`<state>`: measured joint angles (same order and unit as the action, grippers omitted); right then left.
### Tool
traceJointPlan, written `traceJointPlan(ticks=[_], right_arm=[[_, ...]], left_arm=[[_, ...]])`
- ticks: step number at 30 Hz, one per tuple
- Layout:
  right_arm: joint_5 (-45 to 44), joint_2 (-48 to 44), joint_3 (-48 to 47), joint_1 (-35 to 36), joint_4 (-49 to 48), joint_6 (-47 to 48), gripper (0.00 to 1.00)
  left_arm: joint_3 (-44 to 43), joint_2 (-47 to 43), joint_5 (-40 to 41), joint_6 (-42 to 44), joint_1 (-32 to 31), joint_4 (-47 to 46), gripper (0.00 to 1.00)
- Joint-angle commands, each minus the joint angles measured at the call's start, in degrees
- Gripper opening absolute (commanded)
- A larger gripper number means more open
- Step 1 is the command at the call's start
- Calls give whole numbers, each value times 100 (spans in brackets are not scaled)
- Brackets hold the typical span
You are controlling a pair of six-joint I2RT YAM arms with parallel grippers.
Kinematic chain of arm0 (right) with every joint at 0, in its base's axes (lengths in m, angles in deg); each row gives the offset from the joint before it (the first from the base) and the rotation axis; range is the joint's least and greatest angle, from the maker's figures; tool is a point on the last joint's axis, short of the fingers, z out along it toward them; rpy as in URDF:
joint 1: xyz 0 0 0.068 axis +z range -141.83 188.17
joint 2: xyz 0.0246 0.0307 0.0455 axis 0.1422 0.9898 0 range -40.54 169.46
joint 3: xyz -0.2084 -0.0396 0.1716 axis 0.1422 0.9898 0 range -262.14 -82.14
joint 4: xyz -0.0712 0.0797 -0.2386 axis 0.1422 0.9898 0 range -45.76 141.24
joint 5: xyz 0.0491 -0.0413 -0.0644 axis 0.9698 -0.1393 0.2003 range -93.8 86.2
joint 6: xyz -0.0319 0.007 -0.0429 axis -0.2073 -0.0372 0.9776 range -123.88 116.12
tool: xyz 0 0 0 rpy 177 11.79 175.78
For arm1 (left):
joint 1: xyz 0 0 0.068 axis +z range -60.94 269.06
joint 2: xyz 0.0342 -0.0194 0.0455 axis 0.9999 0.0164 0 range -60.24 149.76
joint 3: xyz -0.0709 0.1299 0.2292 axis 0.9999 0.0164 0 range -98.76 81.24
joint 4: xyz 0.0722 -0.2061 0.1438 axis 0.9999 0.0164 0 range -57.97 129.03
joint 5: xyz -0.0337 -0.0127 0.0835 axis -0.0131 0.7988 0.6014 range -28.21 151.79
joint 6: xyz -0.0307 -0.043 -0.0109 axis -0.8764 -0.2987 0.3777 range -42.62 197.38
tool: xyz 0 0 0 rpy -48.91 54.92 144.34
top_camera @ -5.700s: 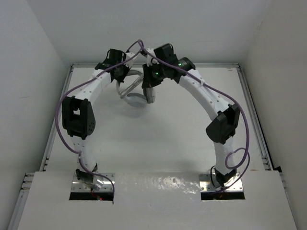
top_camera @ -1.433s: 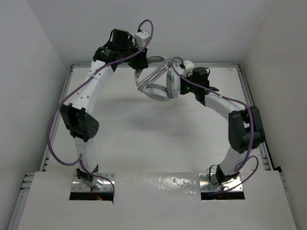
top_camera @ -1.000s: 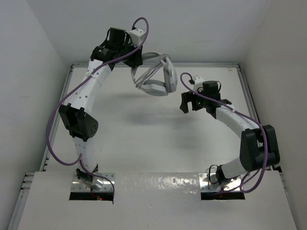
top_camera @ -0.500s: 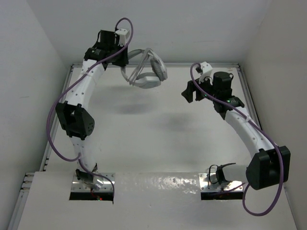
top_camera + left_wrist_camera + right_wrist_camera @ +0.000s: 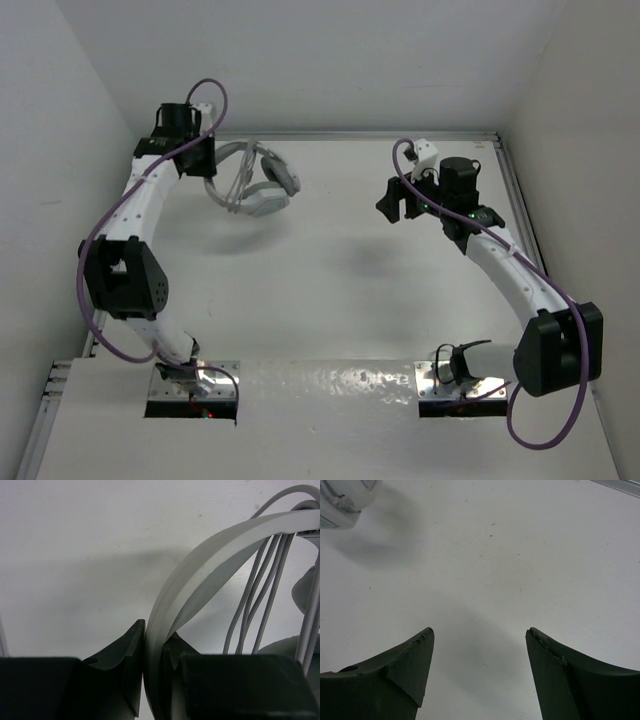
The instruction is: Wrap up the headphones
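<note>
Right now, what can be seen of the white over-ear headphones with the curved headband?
The white, smooth plastic-looking over-ear headphones hang at the far left of the table, seemingly lifted, a shadow beneath. The black left gripper is shut on the flat curved headband. Several thin pale cable strands run side by side inside its arc. A padded ear cup points toward the middle. Nothing else touches them.
</note>
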<state>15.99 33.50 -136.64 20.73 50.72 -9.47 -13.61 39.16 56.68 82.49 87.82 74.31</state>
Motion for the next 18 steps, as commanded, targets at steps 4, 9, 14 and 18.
traceJointPlan(ticks=[4,9,14,18], right_arm=[[113,-276,141,212,37,119,73],[69,-478,247,370,134,260,75],[-36,-680,370,589,187,242,75],[-177,-838,423,836,318,277,75]], left_arm=[[1002,-1394,-87,-1,404,-616,0],[1714,-1958,-52,201,554,-572,0],[2409,-2538,79,543,554,-546,0],[2752,-2968,141,921,572,-510,0]])
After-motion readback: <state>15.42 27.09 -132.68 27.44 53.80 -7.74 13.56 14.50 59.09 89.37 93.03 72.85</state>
